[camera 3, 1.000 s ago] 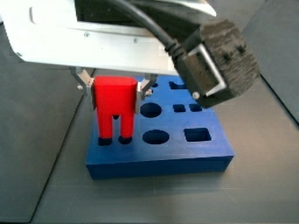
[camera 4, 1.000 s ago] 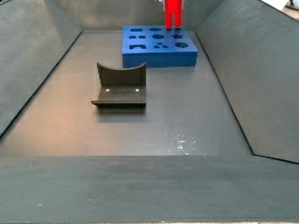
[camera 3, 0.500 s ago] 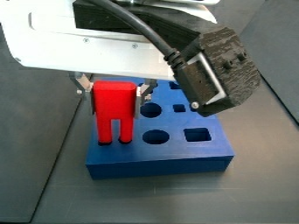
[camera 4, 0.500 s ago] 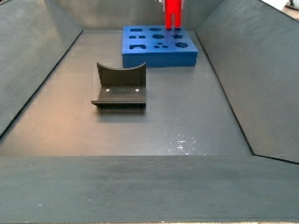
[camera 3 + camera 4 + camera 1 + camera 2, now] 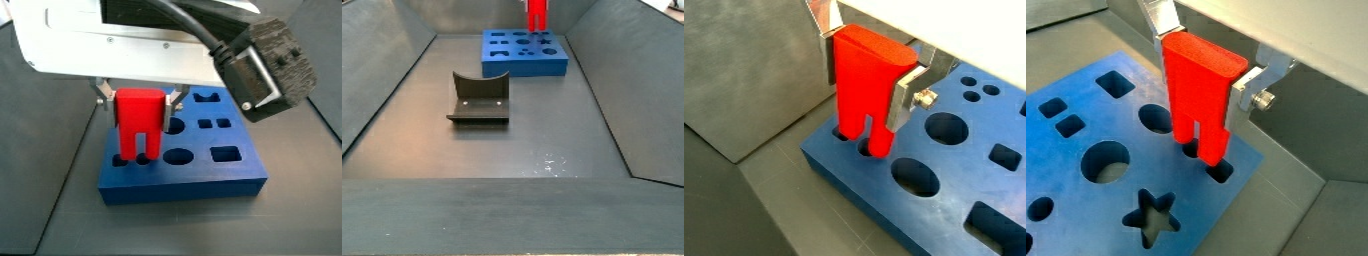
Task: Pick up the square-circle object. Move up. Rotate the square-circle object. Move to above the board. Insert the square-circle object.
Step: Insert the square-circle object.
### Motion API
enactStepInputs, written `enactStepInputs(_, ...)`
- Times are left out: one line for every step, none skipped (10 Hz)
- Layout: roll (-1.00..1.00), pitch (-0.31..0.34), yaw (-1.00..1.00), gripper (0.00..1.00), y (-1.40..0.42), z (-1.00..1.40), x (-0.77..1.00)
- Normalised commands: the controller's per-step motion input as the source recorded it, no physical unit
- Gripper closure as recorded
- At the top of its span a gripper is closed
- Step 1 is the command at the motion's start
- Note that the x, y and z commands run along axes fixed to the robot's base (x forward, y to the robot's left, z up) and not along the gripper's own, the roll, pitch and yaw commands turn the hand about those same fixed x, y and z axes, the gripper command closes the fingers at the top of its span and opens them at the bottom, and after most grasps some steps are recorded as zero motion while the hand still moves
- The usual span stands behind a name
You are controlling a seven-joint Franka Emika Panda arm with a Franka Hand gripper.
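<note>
- I see the gripper [image 5: 869, 68] directly over the board's [image 5: 985, 195] corner, fingers [image 5: 909, 88] clamped on the square-circle object [image 5: 865, 80] at its upper body, one silver plate on each side.
- Obj hangs upright, legs down. In both wrist views the two leg tips hover above the board, a little off two holes near its edge; tips partly hide the holes.
- In a side view the square-circle object [image 5: 138, 125] is at about 9 o'clock of the board [image 5: 201, 175], leg ends overlapping two dark holes near that edge.
- Gripper body [image 5: 127, 45] fills the top of that view w/ a black cable block at 2 o'clock; fingers show on either side of the red piece.
- In a side view from far off, the board [image 5: 509, 62] lies at 12 o'clock on the bin floor, red piece [image 5: 537, 14] above its back edge, cut off by the frame top; gripper not visible there.
- Dark notched holder [image 5: 478, 99] sits on the floor at about 10 o'clock from centre, well apart from the board.
- In a wrist view [image 5: 1197, 90] star, round and square cut-outs show, some cropped at the edge.
</note>
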Motion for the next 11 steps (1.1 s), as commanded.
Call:
enactStepInputs(0.05,0.000,0.00,1.00,0.00,-0.08,0.00)
enactStepInputs(0.05,0.000,0.00,1.00,0.00,-0.12,0.00)
enactStepInputs(0.00,0.000,0.00,1.00,0.00,-0.05,0.00)
enactStepInputs(0.00,-0.001,0.00,1.00,0.00,-0.02,-0.02)
enactStepInputs(0.00,-0.003,0.00,1.00,0.00,-0.04,-0.04)
enactStepInputs(0.01,0.000,-0.01,1.00,0.00,-0.09,0.00)
enactStepInputs(0.00,0.000,-0.02,1.00,0.00,-0.09,0.00)
enactStepInputs(0.01,0.000,-0.01,1.00,-0.02,-0.09,0.00)
enactStepInputs(0.03,0.000,-0.05,1.00,-0.11,-0.11,0.00)
enactStepInputs(0.04,0.000,-0.05,1.00,-0.12,-0.11,0.00)
enactStepInputs(0.05,0.000,-0.11,1.00,-0.14,-0.11,0.00)
